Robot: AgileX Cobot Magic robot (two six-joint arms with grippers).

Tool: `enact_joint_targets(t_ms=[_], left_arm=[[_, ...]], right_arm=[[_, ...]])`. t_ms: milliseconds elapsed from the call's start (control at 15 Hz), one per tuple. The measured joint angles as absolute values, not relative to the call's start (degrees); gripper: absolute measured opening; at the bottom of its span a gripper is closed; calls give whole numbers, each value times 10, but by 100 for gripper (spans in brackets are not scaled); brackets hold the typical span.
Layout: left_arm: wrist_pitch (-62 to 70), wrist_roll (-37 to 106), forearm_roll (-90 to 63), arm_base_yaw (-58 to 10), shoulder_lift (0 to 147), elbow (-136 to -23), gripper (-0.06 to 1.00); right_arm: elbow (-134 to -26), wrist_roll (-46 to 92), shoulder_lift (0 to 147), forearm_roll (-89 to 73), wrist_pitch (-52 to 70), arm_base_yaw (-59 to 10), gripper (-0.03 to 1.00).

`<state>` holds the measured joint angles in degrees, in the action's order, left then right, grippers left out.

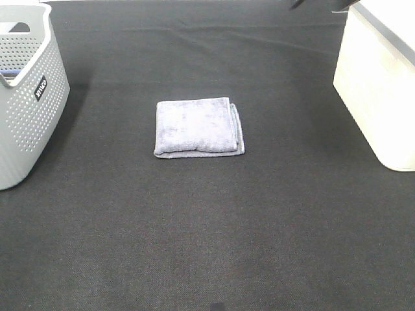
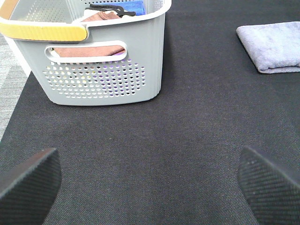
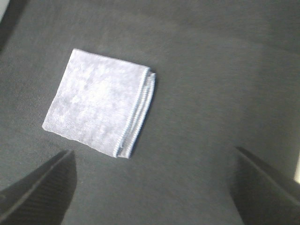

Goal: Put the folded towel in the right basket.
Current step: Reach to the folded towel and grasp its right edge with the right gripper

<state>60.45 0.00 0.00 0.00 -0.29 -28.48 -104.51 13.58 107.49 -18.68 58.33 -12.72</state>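
Observation:
The folded lavender-grey towel [image 1: 198, 126] lies flat on the black mat in the middle of the table. It also shows in the left wrist view [image 2: 274, 46] and the right wrist view [image 3: 98, 108]. The right basket [image 1: 382, 91] is white and stands at the far right. My right gripper [image 3: 154, 187] is open and empty, above the mat and apart from the towel. My left gripper [image 2: 150, 187] is open and empty, low over the mat in front of the grey basket. In the high view only a dark bit of the right arm [image 1: 324, 4] shows at the top edge.
A grey perforated basket [image 1: 26, 110] stands at the left edge, and the left wrist view [image 2: 103, 79] shows folded brown and blue cloths [image 2: 129, 6] in it. The black mat [image 1: 207, 227] covers the table.

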Motion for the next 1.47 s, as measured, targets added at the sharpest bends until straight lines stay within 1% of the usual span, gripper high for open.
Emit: enact_joint_targets(t_ms=[200, 267, 600, 867, 1133, 1267, 1467], left_arm=[[604, 0, 0, 0, -3, -285, 97], [604, 0, 0, 0, -3, -285, 97], [604, 0, 0, 0, -3, -285, 97], [604, 0, 0, 0, -3, -285, 97], [604, 0, 0, 0, -3, -285, 97], [604, 0, 0, 0, -3, -285, 97], [604, 0, 0, 0, -3, -285, 97]], right_arm=[[-1083, 107, 1157, -190, 587, -147, 79], [-1083, 107, 1157, -190, 587, -147, 79], [-1139, 76, 1271, -200, 639, -147, 79], [-1231, 73, 1375, -257, 687, -147, 79], [-1346, 73, 1490, -306, 697, -147, 79], [-1366, 73, 1518, -310, 697, -147, 79], [-1368, 74, 1533, -309, 697, -147, 79]])
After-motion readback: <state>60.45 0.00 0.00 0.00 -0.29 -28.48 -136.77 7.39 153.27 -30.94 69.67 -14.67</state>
